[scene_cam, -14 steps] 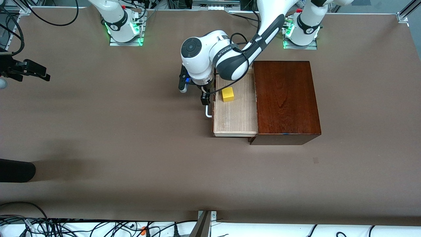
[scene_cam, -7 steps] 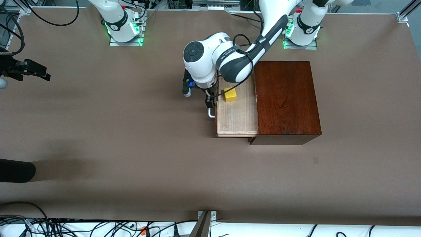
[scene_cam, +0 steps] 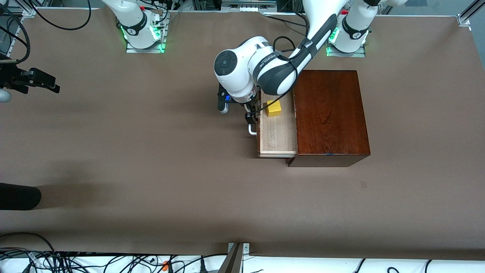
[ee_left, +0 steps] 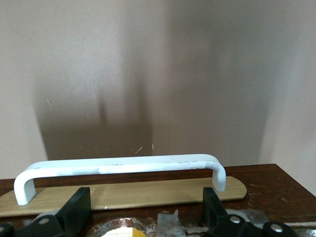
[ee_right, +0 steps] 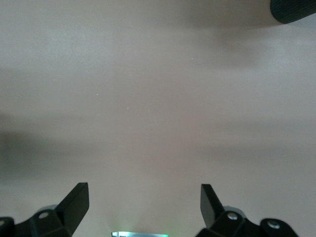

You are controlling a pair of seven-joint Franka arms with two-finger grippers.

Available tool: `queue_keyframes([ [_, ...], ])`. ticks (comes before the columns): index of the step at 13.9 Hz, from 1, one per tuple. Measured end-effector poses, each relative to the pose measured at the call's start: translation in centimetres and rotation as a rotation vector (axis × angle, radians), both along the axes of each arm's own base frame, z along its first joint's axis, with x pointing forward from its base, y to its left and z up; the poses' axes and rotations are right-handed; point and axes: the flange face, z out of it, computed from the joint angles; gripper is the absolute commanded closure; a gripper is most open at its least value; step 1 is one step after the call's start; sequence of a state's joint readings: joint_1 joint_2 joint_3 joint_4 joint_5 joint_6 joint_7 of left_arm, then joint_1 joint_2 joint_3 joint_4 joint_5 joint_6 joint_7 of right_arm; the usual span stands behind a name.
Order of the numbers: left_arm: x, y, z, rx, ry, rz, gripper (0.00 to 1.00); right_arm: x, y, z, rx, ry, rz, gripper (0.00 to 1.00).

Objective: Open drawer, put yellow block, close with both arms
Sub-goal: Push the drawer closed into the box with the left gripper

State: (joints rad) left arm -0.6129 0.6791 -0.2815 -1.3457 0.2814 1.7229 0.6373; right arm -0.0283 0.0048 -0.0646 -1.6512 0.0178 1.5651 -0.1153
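Observation:
The drawer (scene_cam: 278, 138) stands partly out of the mahogany box (scene_cam: 329, 113), its pale tray showing. The yellow block (scene_cam: 273, 109) lies in the tray, at the end farther from the front camera. My left gripper (scene_cam: 250, 115) is open and empty, down at the drawer's front by the white bar handle (scene_cam: 252, 131). In the left wrist view the handle (ee_left: 118, 165) runs across the dark drawer front (ee_left: 256, 175), with my left gripper (ee_left: 145, 212) spread wide beside it. My right gripper (scene_cam: 39, 82) waits open over bare table at the right arm's end; the right wrist view shows it (ee_right: 143, 200) empty.
A black rounded object (scene_cam: 19, 196) lies at the table's edge at the right arm's end, nearer the front camera; it also shows in the right wrist view (ee_right: 294, 10). Cables run along the table's edges. The brown table (scene_cam: 151, 151) spreads in front of the drawer.
The drawer has slid farther into the box, with my left gripper moving along at its front. The yellow block rode in with the tray. My right arm has not moved.

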Motion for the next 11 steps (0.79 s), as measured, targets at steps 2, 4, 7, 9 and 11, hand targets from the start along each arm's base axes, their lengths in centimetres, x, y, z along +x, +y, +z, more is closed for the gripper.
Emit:
queue_keyframes([
  [2, 0.3, 0.6, -0.2, 0.007, 0.003, 0.007, 0.0, -0.1, 0.0, -0.1, 0.001, 0.01, 0.0, 0.0],
  [4, 0.2, 0.7, -0.2, 0.016, -0.001, 0.002, 0.0, -0.3, 0.0, -0.2, 0.003, 0.027, -0.001, 0.0],
  [7, 0.1, 1.9, -0.3, 0.041, -0.001, -0.01, 0.0, -0.5, -0.1, -0.3, 0.004, 0.038, -0.002, 0.0],
  [9, 0.3, 4.1, -0.3, 0.076, 0.027, -0.017, 0.0, -0.5, -0.2, -0.3, 0.004, 0.041, -0.004, 0.0],
  [11, 0.7, 6.0, -0.4, 0.102, 0.048, -0.017, 0.0, -0.5, -0.3, -0.3, 0.004, 0.042, -0.005, 0.0],
])
